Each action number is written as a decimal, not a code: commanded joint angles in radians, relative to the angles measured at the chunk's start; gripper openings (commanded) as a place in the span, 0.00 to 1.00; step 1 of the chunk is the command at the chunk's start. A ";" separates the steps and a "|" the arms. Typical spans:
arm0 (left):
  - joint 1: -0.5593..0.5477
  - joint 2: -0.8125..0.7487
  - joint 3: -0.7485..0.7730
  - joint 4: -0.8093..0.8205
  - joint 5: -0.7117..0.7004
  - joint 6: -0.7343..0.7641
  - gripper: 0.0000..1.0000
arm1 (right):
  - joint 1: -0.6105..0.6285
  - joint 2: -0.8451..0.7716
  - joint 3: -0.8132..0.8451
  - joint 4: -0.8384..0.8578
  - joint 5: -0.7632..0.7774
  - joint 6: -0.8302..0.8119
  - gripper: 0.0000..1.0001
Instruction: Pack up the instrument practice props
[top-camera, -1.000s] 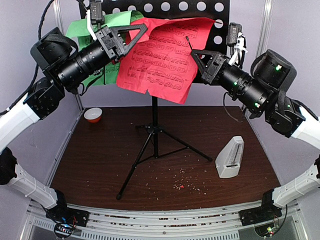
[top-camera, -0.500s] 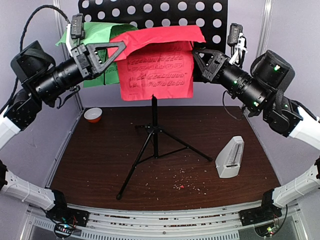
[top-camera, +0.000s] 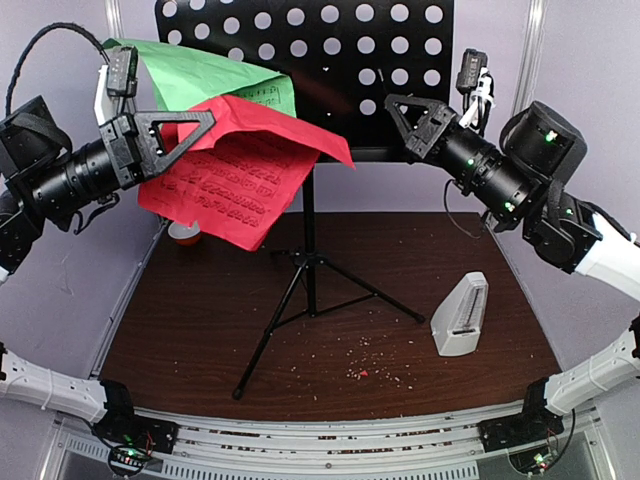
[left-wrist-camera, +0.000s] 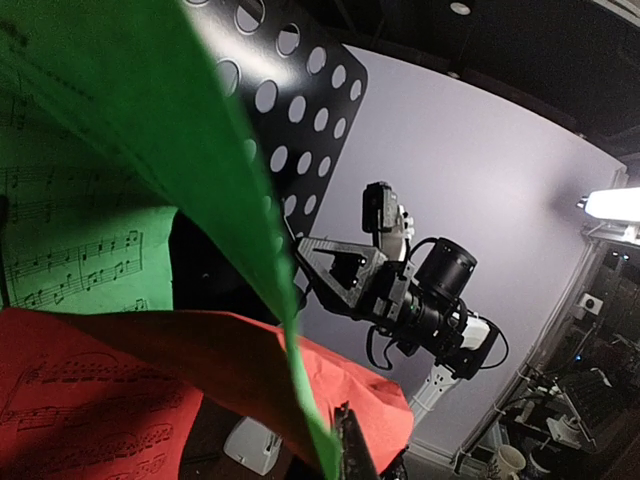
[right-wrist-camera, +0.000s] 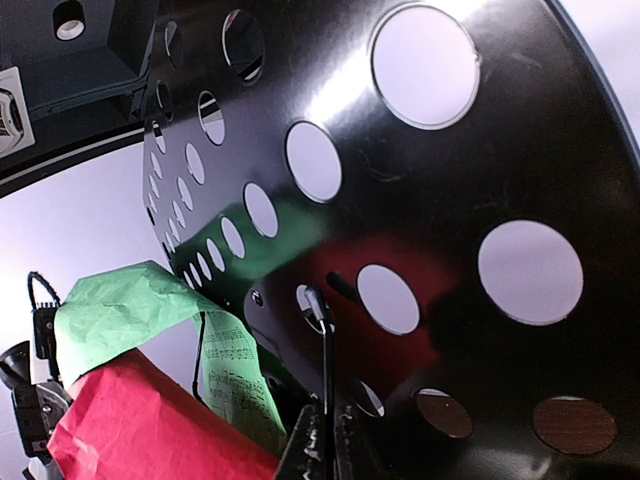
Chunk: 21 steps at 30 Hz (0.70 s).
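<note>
A dark brown counter (top-camera: 200, 320) fills the middle of the top view, its wood-grain surface worn and dusty. Pale crumbs (top-camera: 378, 352) are scattered across its near right part, with one small red speck (top-camera: 363, 373) among them. At the far left corner sits a small orange-and-white bowl (top-camera: 181, 236), only its lower edge showing. A slotted metal rail (top-camera: 320, 438) runs along the near edge. Pale lilac walls (top-camera: 600, 90) close off the back and sides, with metal uprights (top-camera: 530, 50) at the corners. Beyond the enclosure, the left wrist view shows a bright lamp (left-wrist-camera: 612, 203) and a white mug (left-wrist-camera: 508, 462).
</note>
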 joint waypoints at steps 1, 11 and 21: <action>0.008 -0.015 0.012 -0.073 0.097 0.064 0.00 | -0.013 0.002 -0.015 -0.045 0.000 0.010 0.12; 0.008 -0.058 -0.126 -0.096 0.164 0.010 0.00 | -0.013 -0.093 -0.113 -0.018 -0.213 -0.065 0.75; 0.007 -0.062 -0.299 -0.008 0.230 -0.099 0.00 | 0.021 -0.302 -0.400 0.042 -0.329 -0.139 0.97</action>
